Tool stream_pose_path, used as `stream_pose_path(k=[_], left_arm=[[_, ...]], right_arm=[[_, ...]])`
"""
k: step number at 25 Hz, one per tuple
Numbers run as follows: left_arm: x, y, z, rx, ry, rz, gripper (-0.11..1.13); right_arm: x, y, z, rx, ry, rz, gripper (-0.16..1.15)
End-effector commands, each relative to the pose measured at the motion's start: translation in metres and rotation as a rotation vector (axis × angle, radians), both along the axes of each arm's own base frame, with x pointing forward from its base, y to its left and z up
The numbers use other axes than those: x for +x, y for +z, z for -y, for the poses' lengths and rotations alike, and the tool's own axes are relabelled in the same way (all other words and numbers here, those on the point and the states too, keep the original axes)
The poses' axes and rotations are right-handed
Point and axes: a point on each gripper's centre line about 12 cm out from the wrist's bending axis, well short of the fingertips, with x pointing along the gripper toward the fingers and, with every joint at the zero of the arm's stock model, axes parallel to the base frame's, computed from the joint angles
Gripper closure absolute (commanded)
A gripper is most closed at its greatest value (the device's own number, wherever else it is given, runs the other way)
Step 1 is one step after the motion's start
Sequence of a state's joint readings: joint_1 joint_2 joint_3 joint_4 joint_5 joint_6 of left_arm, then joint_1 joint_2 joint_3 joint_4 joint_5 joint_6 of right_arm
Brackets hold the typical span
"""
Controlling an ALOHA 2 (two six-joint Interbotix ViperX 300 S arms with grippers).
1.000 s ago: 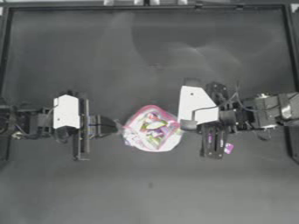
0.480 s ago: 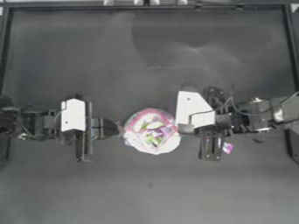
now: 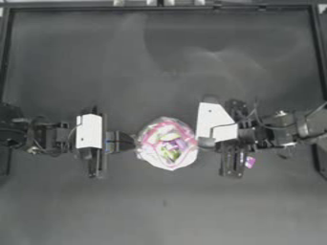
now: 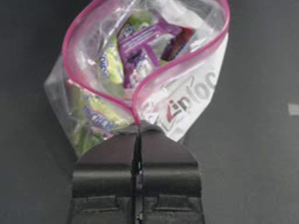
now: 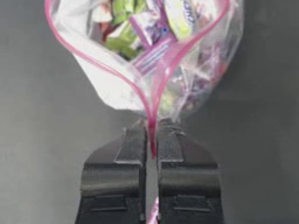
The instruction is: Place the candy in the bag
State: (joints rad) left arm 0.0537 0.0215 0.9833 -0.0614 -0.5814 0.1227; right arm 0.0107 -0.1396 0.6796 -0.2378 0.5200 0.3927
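Observation:
The clear bag (image 3: 167, 143) with its pink seal strip hangs at the table's middle, stretched between both grippers, mouth bowed open upward. Colourful wrappers show through the plastic. My left gripper (image 3: 135, 142) is shut on the seal strip at the bag's left end, seen close in the left wrist view on the bag (image 4: 175, 105) by the gripper (image 4: 137, 127). My right gripper (image 3: 199, 142) is shut on the strip at the right end, with the bag (image 5: 116, 87) rising from the gripper (image 5: 152, 124). The small pink and white candy (image 3: 250, 162) lies on the table beside the right arm.
The dark table (image 3: 159, 62) is bordered by a raised frame (image 3: 159, 6) along the back and sides. The right arm's cables and wrist (image 3: 281, 131) sit just behind the candy.
The left arm has shifted right, toward the bag, and both arms have drifted slightly toward the front. The bag's mouth has bowed wider between them. The candy has stayed put.

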Motion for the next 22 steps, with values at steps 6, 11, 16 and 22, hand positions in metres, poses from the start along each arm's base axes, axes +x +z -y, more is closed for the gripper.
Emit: stream_pose_path(k=[6, 11, 16, 22], left_arm=[[0.005, 0.011, -0.001, 0.032, -0.006, 0.038, 0.96], [0.005, 0.008, -0.001, 0.039, -0.009, 0.030, 0.96], [0.006, 0.003, -0.002, 0.039, -0.007, 0.027, 0.96], [0.007, 0.001, -0.002, 0.043, -0.010, 0.027, 0.96]], right_arm=[[0.005, -0.001, 0.002, -0.023, 0.009, 0.026, 0.76], [0.007, -0.008, 0.003, -0.031, 0.012, 0.011, 0.77], [0.009, -0.013, 0.007, -0.034, 0.008, 0.008, 0.77], [0.009, -0.018, 0.010, -0.039, 0.005, -0.003, 0.76]])
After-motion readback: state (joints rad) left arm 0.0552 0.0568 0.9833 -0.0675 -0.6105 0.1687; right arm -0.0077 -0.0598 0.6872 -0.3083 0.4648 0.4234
